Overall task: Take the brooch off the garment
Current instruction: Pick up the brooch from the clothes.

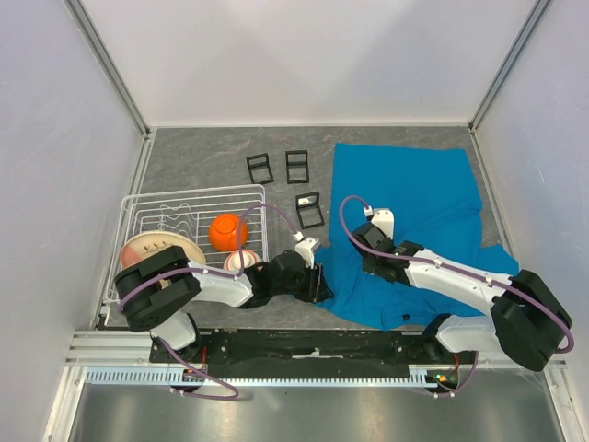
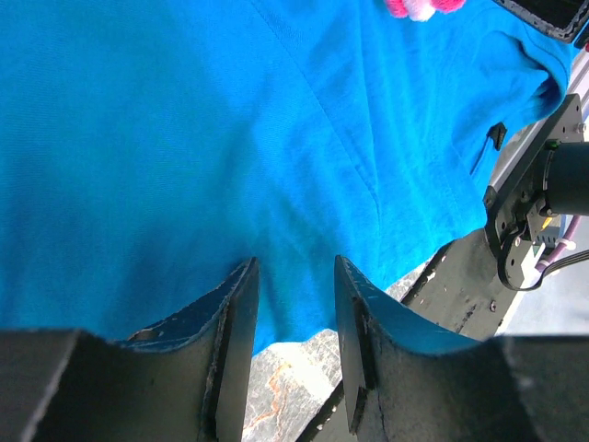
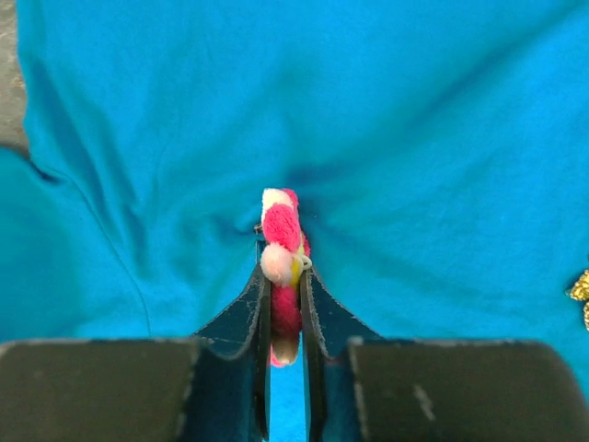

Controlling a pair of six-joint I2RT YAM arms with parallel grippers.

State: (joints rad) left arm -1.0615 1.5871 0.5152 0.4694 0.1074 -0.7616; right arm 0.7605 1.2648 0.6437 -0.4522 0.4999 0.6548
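The teal-blue garment lies spread over the right half of the table. A fluffy pink and white brooch sits on it, and my right gripper is shut on the brooch, the cloth puckering around it. From above, the right gripper rests on the shirt's left part and hides the brooch. My left gripper is at the garment's near left hem, its jaws apart with only cloth edge and table between them. The left wrist view shows the brooch at the top edge.
A white wire rack at the left holds an orange bowl and a plate. Three small black frames stand behind the left gripper. A small gold item lies on the shirt's right. White walls enclose the table.
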